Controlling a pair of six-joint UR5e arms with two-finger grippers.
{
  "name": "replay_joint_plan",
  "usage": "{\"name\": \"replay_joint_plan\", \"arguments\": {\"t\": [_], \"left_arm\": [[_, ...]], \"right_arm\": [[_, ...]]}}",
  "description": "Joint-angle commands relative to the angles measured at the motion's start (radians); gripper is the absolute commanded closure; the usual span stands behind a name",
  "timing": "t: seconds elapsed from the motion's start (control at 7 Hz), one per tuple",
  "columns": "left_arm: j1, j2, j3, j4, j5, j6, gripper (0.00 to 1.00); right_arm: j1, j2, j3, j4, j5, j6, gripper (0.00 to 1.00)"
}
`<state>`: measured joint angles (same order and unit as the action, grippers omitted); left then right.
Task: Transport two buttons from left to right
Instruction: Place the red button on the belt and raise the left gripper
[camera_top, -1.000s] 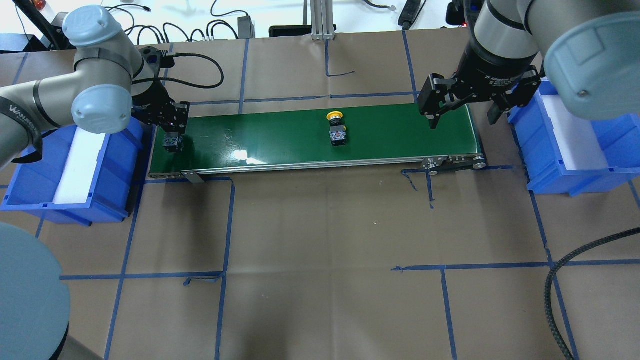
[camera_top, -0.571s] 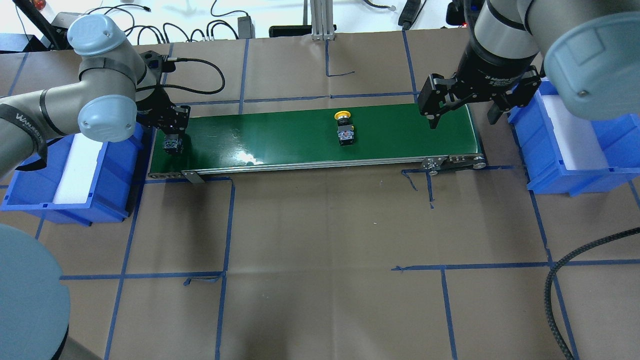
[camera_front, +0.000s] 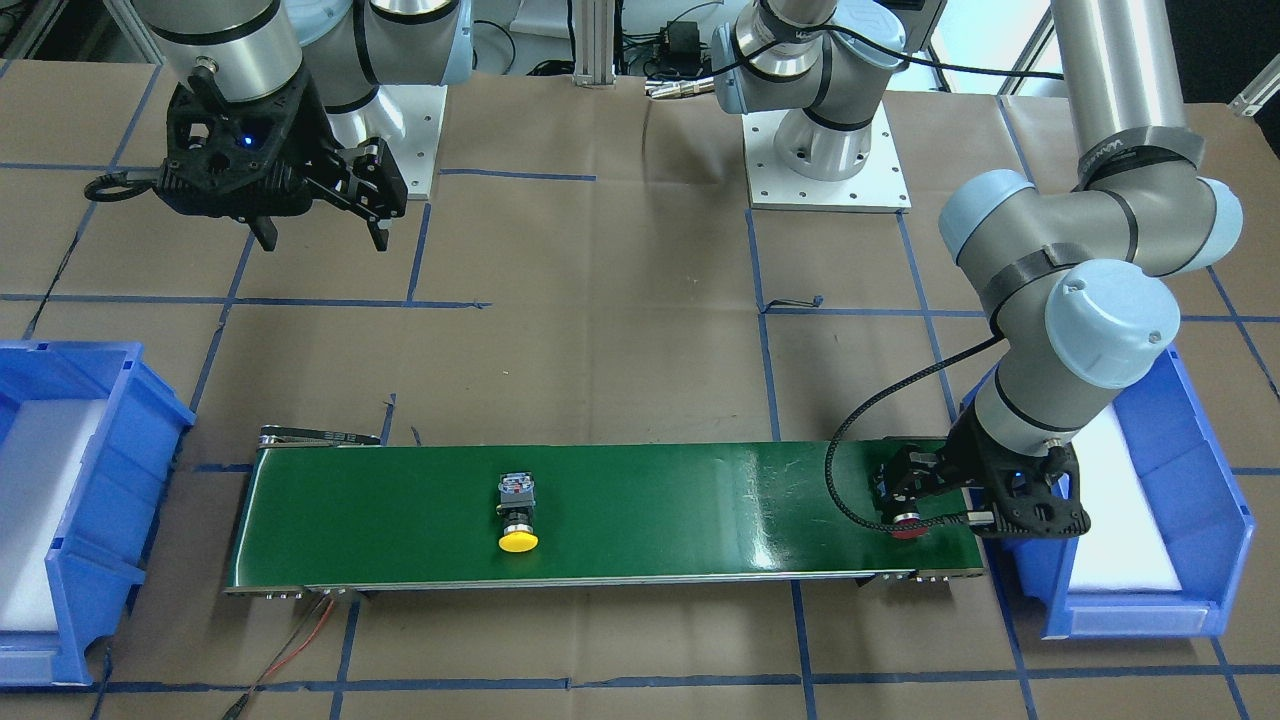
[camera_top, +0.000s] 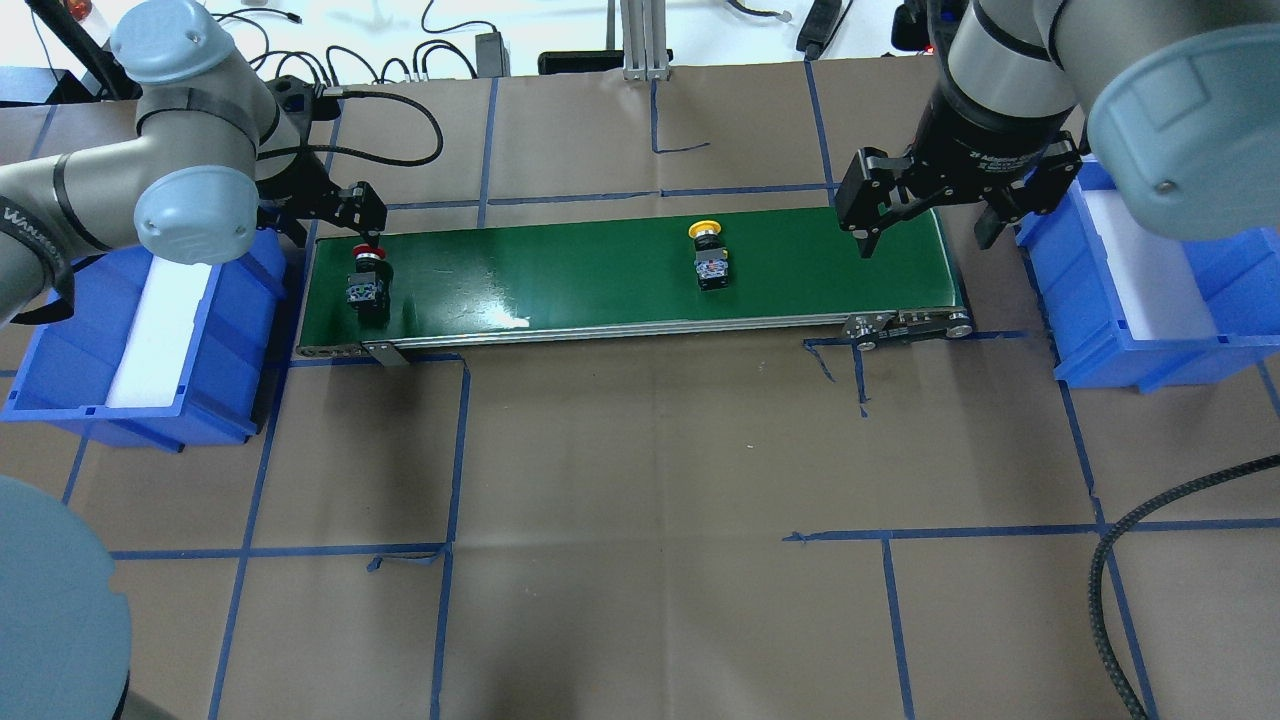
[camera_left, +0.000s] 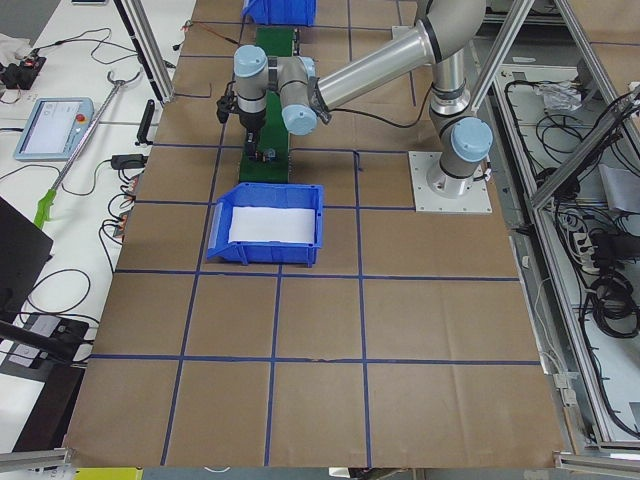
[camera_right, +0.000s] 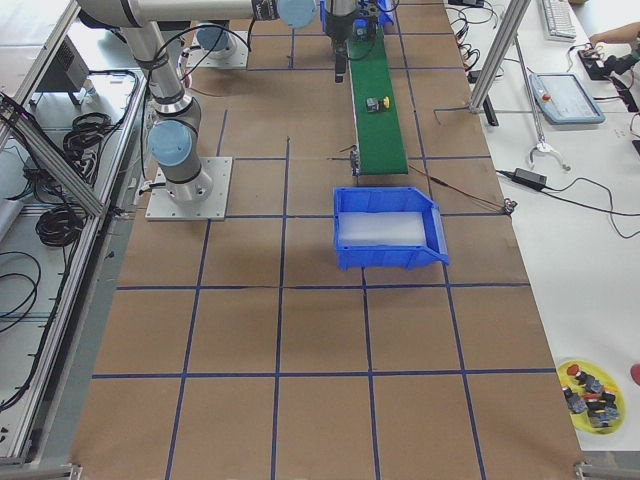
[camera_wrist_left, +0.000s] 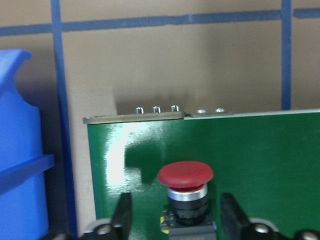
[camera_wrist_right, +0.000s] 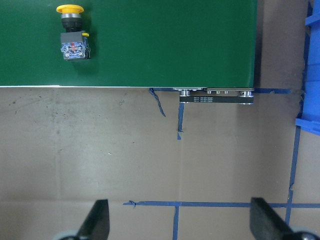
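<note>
Red button on belt.
My left gripper stands spread, clear of it; right gripper hangs spread at the far end, seemingly to catch the yellow button.

right hand, label seemingly "2F Adaptive"

Brown-papered table w/ green conveyor belt, seen from overhead.
Belt runs 9-to-3 at 12 o'clock of table ctr, btwn two blue bins: left bin at 9, right bin at 3, each just beside a belt end. On belt: red-cap button at 9 o'clock end, yellow-cap button just past ctr toward 3. Black cable at 4.
</note>
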<state>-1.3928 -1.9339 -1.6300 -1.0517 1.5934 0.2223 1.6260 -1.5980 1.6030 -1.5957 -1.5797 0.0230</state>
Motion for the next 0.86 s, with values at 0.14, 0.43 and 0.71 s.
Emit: {"name": "replay_joint_plan", "arguments": {"t": [0.14, 0.43, 0.71], "left_arm": [[-0.015, 0.091, 0.166, -0.337, 0.002, -0.009, 0.00], [-0.104, 0.166, 0.145, -0.395, 0.002, -0.098, 0.00], [-0.124, 0.242, 0.124, -0.483, 0.002, -0.101, 0.00]], "right_arm": [[-0.008, 0.050, 0.000, -0.001, 0.003, 0.002, 0.00], [-0.014, 0.133, -0.018, -0.033, 0.009, 0.002, 0.00], [-0.014, 0.208, -0.038, -0.177, 0.010, 0.003, 0.00]]}}
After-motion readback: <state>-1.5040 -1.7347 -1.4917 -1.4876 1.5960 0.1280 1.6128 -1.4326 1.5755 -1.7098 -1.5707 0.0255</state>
